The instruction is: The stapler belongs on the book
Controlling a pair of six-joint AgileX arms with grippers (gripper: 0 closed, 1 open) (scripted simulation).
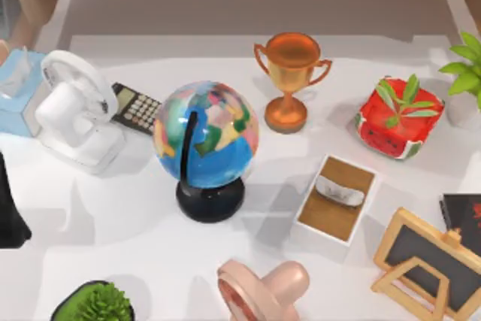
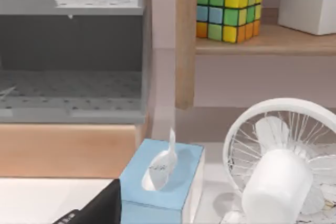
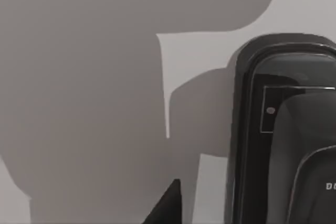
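Note:
The stapler is black and glossy, with white lettering on its upper arm. It lies on the white table, close in front of my right gripper, which shows as a dark tip at the right wrist view's edge. The book is flat and black with red marks, lying at the table's right edge just behind the easel. My left arm stands at the table's left edge, and a dark part of my left gripper sits beside the tissue box.
A wood-framed blackboard easel stands at front right. A white box with a pale object, a globe, trophy, red planter, white fan, calculator, pink fan and green plant crowd the table.

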